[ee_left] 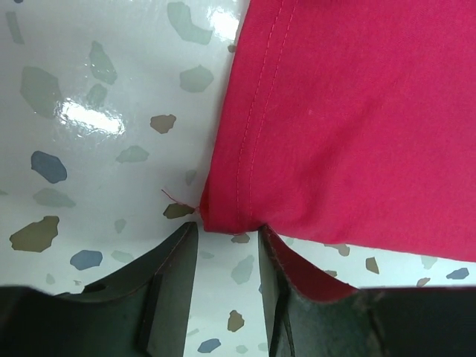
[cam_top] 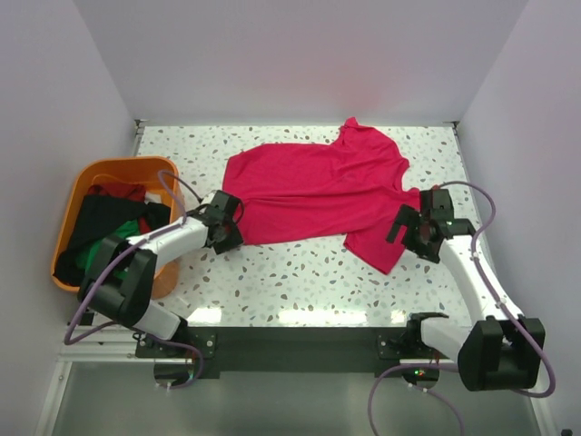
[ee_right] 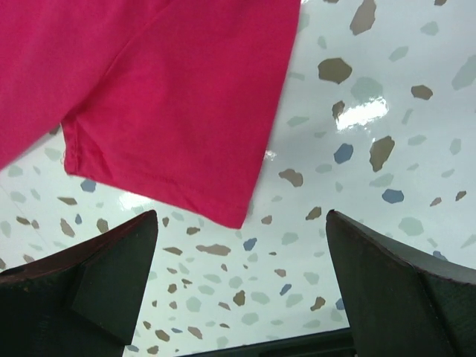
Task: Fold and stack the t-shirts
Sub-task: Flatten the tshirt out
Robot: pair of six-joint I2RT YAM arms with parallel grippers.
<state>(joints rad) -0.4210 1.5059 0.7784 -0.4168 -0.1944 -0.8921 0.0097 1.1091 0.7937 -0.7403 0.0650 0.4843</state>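
A crimson-pink t-shirt [cam_top: 318,191] lies spread across the middle of the speckled table [cam_top: 300,272], a little rumpled. My left gripper [cam_top: 227,222] sits at its lower left hem corner. In the left wrist view that hem corner [ee_left: 223,212] lies right at the tips of the left gripper [ee_left: 229,227], whose jaws stand partly closed with table showing between them. My right gripper [cam_top: 413,232] hovers wide open by the shirt's lower right sleeve [ee_right: 186,149]. In its wrist view the right gripper [ee_right: 242,216] holds nothing. More t-shirts, black [cam_top: 100,222], green [cam_top: 91,257] and dark red [cam_top: 118,191], lie in the tub.
An orange plastic tub [cam_top: 91,173] stands at the table's left edge, right beside the left arm. White walls close in the table on the left, back and right. The dark front rail [cam_top: 300,341] runs between the two arm bases.
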